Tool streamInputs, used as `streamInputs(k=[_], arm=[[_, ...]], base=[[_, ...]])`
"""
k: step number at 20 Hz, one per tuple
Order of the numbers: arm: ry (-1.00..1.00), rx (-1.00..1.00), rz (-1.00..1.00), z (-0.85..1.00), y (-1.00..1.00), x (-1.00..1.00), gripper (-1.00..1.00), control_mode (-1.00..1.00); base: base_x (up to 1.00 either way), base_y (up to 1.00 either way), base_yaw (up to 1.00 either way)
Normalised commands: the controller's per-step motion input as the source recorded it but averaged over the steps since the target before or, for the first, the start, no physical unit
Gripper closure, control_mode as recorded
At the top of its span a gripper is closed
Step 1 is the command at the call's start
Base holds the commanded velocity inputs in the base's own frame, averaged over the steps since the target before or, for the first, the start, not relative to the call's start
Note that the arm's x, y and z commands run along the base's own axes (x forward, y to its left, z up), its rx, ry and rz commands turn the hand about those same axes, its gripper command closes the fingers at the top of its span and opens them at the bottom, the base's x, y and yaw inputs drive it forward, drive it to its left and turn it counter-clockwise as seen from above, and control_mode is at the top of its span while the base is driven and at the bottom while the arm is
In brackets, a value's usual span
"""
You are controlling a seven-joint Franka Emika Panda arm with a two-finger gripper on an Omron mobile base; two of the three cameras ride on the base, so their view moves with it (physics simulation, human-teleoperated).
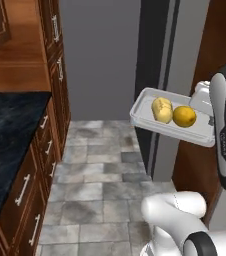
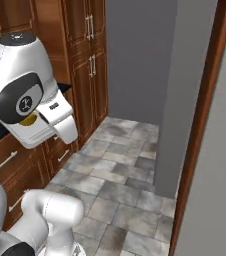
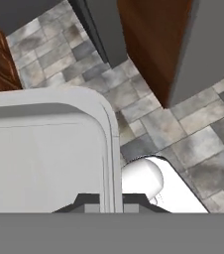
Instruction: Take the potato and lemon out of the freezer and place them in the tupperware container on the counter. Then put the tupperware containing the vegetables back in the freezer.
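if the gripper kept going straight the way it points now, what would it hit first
The gripper is shut on the rim of the tupperware and points down. Past the rim, the first thing looks to be the tiled floor, though depth is unclear.

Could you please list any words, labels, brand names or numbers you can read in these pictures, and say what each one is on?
No text can be read.
Small dark marks run down the robot arm's white link: too small and blurred to read.
The tupperware container, the freezer and the counter carry no lettering.

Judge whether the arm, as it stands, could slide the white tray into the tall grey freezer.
Probably yes: the pincer grips the white tray aloft, and bare tiled floor lies before the grey freezer.
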Motion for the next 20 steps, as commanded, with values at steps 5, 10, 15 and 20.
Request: streamInputs(k=[5,10,15,20], arm=[[0.0,0.0,0.0,0.0,0.0,0.0,1.0,1.0],[0.0,0.0,0.0,0.0,0.0,0.0,1.0,1.0],[0.0,0.0,0.0,0.0,0.0,0.0,1.0,1.0],[0.0,0.0,0.0,0.0,0.0,0.0,1.0,1.0]], base=[[-0.58,-0.24,-0.39],[-0.1,-0.7,-0.17],[-0.8,-0.45,-0.1],[-0.19,-0.48,-0.02]])
